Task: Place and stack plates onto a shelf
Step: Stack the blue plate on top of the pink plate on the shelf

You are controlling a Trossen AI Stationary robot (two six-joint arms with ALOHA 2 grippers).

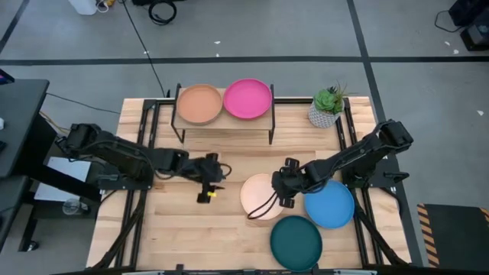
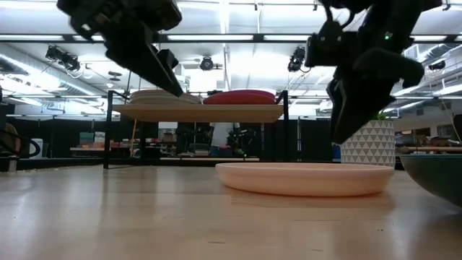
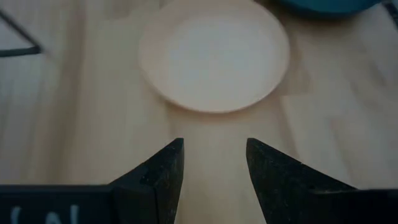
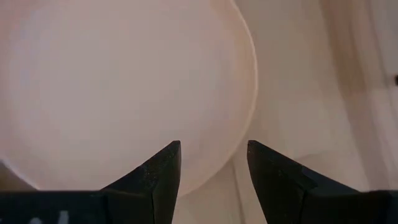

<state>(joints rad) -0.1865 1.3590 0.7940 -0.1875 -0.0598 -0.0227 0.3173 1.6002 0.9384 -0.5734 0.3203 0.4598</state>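
A peach plate [image 1: 262, 196] lies flat on the table, also seen as the peach plate [image 2: 305, 178] in the low view. My right gripper [image 1: 280, 188] hangs open just above its right rim; the right wrist view shows the right gripper [image 4: 214, 149] over the plate's edge [image 4: 205, 168]. My left gripper [image 1: 221, 169] is open and hovers left of the plate; its wrist view shows the left gripper [image 3: 214, 146] short of the peach plate [image 3: 214, 53]. On the shelf [image 1: 223, 122] rest an orange plate [image 1: 200, 103] and a magenta plate [image 1: 247, 98].
A blue plate [image 1: 330, 204] and a dark teal plate [image 1: 296, 242] lie on the table right of and nearer than the peach one. A potted plant [image 1: 328, 107] stands right of the shelf. Bare wood stretches along the near left of the table [image 1: 176, 237].
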